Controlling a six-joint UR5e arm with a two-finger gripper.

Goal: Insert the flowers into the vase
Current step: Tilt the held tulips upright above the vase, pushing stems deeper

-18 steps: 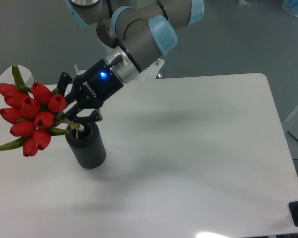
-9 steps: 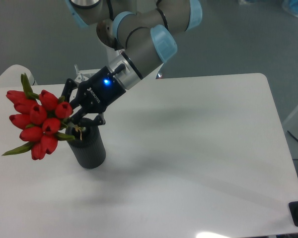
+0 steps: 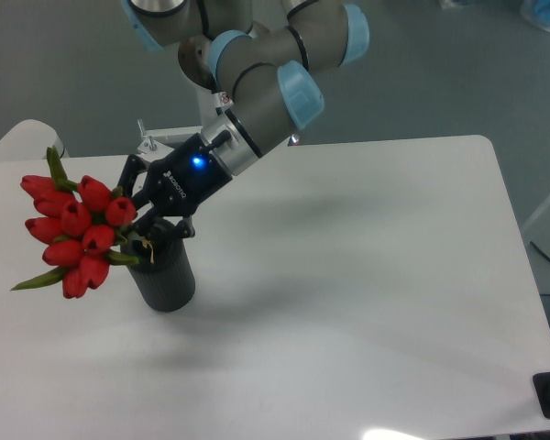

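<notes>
The flowers (image 3: 73, 229) project at roughly 9 o'clock from the gripper (image 3: 139, 220), with red buds and green leaves tilted out over the white table (image 3: 367, 275). The gripper is clamped on the stems directly above the mouth of the vase (image 3: 165, 275). The vase stands upright at about 5 o'clock from the buds.

- White counter (image 3: 376, 302) with rounded corners fills the view
- Grey floor (image 3: 440, 82) lies behind it
- Bright glare at the counter's near edge
</notes>
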